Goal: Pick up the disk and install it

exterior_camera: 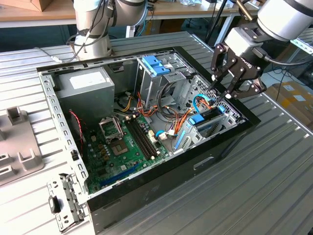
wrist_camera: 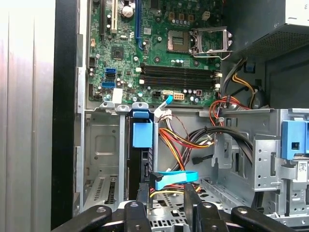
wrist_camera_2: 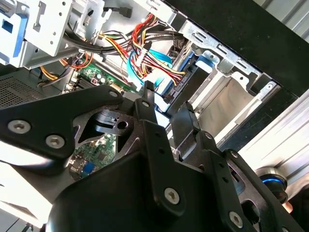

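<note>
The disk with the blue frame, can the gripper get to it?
Probably yes: the gripper hangs right above the disk standing in its bay, case open on top. Wire bundles crowd one side.

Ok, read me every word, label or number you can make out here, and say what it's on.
No text here can be read out reliably.
White label on the grey power-supply box: too small.
White sticker on the metal drive cage: too small.
Markings on the motherboard: too small.
Lettering on the gripper: blurred.
</note>
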`<action>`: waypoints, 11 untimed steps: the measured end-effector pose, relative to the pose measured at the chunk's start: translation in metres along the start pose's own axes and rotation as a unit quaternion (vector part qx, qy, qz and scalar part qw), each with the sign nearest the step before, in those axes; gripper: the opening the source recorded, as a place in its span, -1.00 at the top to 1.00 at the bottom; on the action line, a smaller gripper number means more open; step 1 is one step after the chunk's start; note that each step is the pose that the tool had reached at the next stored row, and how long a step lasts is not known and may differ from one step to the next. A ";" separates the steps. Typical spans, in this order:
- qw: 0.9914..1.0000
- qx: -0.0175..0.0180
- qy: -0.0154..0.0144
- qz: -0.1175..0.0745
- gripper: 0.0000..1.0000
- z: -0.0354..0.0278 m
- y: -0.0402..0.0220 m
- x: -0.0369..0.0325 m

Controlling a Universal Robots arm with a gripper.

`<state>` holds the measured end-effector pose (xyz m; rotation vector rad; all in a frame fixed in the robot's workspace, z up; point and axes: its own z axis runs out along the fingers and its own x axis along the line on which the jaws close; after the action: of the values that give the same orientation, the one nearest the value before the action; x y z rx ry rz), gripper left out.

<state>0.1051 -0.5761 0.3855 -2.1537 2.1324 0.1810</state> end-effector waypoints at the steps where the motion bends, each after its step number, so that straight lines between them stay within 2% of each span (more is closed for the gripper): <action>1: 1.000 0.000 0.000 0.000 0.15 0.0003 0.0000 0.0000; 11: 1.000 0.000 0.000 0.000 0.15 0.0035 0.0008 0.0008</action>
<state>0.1043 -0.5763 0.3819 -2.1537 2.1324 0.1810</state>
